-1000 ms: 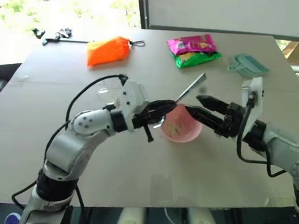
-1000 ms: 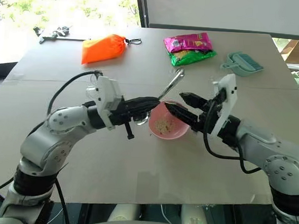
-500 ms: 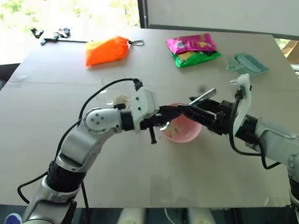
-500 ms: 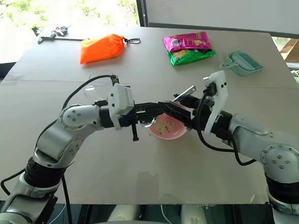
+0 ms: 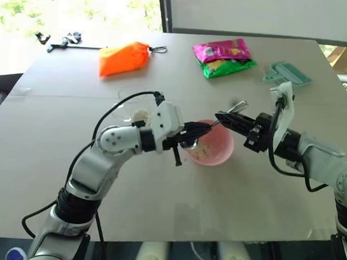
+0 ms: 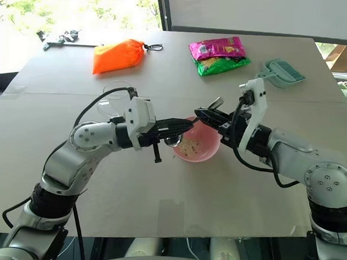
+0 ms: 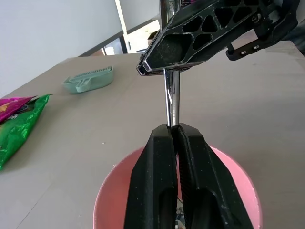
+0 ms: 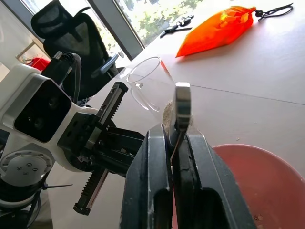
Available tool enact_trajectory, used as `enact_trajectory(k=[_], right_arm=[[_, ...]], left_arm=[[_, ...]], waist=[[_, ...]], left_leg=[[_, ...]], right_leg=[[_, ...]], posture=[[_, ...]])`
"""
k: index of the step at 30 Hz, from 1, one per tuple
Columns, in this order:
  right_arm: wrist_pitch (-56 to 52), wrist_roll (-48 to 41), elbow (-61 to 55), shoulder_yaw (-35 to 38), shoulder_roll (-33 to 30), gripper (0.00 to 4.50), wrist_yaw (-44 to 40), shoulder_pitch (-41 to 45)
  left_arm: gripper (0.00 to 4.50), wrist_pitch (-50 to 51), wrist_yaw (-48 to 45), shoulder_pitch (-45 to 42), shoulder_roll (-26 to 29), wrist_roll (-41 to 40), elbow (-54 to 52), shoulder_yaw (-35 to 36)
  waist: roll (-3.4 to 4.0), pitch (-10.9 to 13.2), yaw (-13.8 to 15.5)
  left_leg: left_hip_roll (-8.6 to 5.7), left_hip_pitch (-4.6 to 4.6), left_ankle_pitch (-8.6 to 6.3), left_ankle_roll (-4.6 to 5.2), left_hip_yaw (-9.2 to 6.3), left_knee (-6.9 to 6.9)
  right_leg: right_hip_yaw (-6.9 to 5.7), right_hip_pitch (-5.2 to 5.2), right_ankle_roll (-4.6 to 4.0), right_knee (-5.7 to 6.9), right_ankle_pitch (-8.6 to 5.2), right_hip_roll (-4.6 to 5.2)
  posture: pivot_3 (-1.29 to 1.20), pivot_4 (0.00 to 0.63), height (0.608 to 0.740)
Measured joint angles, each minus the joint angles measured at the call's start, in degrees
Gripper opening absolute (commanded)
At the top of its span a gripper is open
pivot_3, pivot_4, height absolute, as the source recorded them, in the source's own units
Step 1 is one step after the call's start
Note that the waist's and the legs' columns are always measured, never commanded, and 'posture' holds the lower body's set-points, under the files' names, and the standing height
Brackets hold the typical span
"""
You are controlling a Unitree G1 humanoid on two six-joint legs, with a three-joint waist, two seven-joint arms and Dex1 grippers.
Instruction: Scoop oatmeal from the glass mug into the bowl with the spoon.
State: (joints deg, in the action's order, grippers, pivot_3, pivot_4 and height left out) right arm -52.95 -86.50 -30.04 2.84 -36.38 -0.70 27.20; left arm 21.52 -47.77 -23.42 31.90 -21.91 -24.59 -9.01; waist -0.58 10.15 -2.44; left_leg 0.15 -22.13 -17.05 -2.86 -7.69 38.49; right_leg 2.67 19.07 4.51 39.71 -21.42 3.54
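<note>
The spoon (image 5: 238, 104) hangs slanted over the pink bowl (image 5: 219, 151), its small bowl end low by the near-left rim. My left gripper (image 5: 207, 126) is shut on the lower handle (image 7: 171, 98). My right gripper (image 5: 218, 115) is shut on the handle higher up (image 8: 182, 102), just past the left one's tips. Some oatmeal (image 6: 189, 146) lies in the bowl. The glass mug (image 5: 129, 108) stands on the table behind my left wrist with oatmeal (image 5: 141, 114) inside.
Toward the back of the table lie an orange pouch (image 5: 124, 57), pink and green snack packets (image 5: 225, 56), a pale green dustpan (image 5: 288, 73) and a black tool (image 5: 61, 40). The table's front edge (image 5: 173, 239) runs below both arms.
My right gripper, open a second ago to the right of the spoon, has moved in and shut on its handle. The spoon now lies lower and flatter over the bowl.
</note>
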Motion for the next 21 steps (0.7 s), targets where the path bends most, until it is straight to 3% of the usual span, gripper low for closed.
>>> enact_trajectory(k=[10,11,17,21], right_arm=[[0.01,-0.2,0.09,0.16,-0.73,0.12,-1.01,-0.78],[0.01,-0.33,0.16,0.17,-0.74,0.0,-1.0,-0.79],[-0.1,-1.66,2.33,0.5,-1.34,0.0,0.94,-0.99],[0.26,-7.11,6.63,3.72,-2.03,0.0,3.87,-0.91]], left_arm=[[0.0,0.06,-0.04,0.33,-0.04,-0.16,-0.09,-0.16],[0.54,0.4,-0.05,0.35,-0.05,-0.62,-0.09,-0.13],[2.13,3.71,3.04,0.65,-1.45,-4.03,-0.92,4.05],[2.13,15.11,7.77,1.25,0.07,-19.33,-5.62,14.46]], waist=[[0.0,0.0,0.0],[0.0,0.0,0.0],[-0.01,0.01,0.0],[-0.01,0.01,-0.19]], left_leg=[[0.0,-0.02,0.0,0.0,0.0,0.0],[0.0,-0.02,0.0,0.0,0.0,0.0],[0.0,-0.06,0.0,0.0,0.0,0.01],[0.01,-0.3,0.0,0.0,-0.01,0.04]], right_leg=[[0.0,0.02,0.0,0.0,0.0,0.0],[0.0,0.02,0.0,0.0,0.0,0.0],[0.0,0.05,0.0,0.0,0.0,0.0],[-0.01,0.26,0.0,0.04,0.0,-0.01]], posture=[[0.0,0.15,0.74],[0.0,0.15,0.74],[0.0,0.15,0.74],[0.0,0.15,0.74]])
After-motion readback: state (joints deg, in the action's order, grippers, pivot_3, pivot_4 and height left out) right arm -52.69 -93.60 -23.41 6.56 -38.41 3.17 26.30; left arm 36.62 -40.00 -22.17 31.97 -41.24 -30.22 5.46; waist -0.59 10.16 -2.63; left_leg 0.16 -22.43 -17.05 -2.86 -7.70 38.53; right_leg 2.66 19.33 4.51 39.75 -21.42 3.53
